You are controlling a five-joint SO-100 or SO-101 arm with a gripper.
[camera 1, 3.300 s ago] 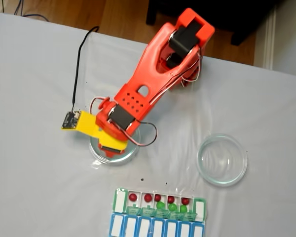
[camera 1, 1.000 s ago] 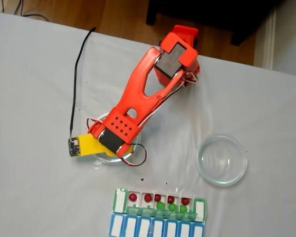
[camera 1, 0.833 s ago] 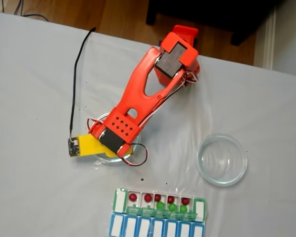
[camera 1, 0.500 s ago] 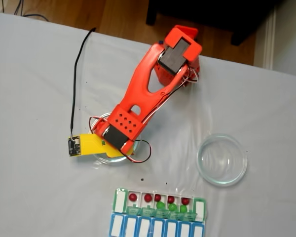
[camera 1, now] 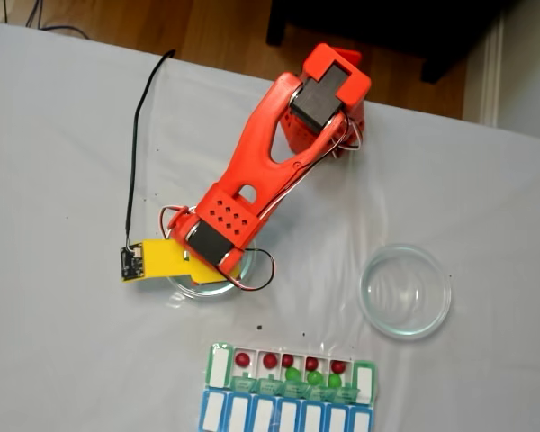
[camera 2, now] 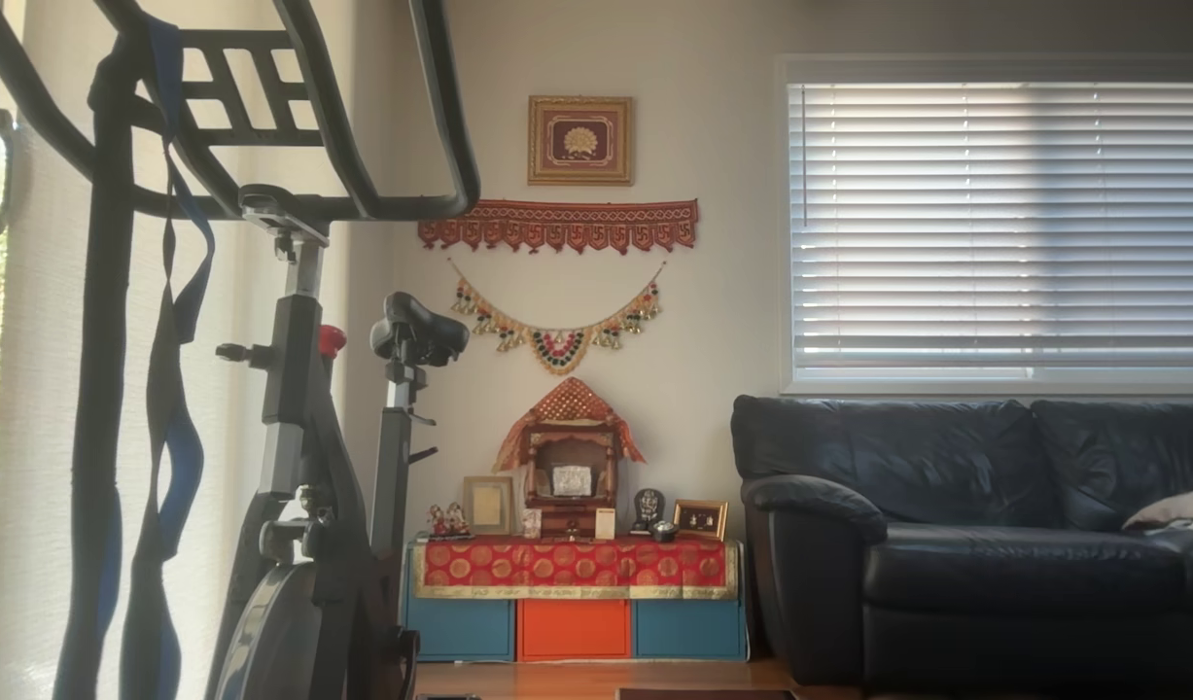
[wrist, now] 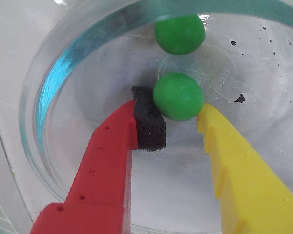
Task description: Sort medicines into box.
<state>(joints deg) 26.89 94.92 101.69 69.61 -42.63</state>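
Two glossy green balls [wrist: 178, 96] lie in the glass dish [camera 1: 182, 286]; below it, the box [camera 1: 291, 371] holds five red, seemingly three green.

green balls [wrist: 178, 96], red and yellow jaws, green box [camera 1: 291, 371]

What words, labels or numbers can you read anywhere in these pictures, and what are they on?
None can be read.
Flat green-rowed pill organizer: compartment label marks too small and blurred.
Round clear glass dish: faint embossed marking on its base, illegible.
Framed pictures on the wall and shelf: no legible text.
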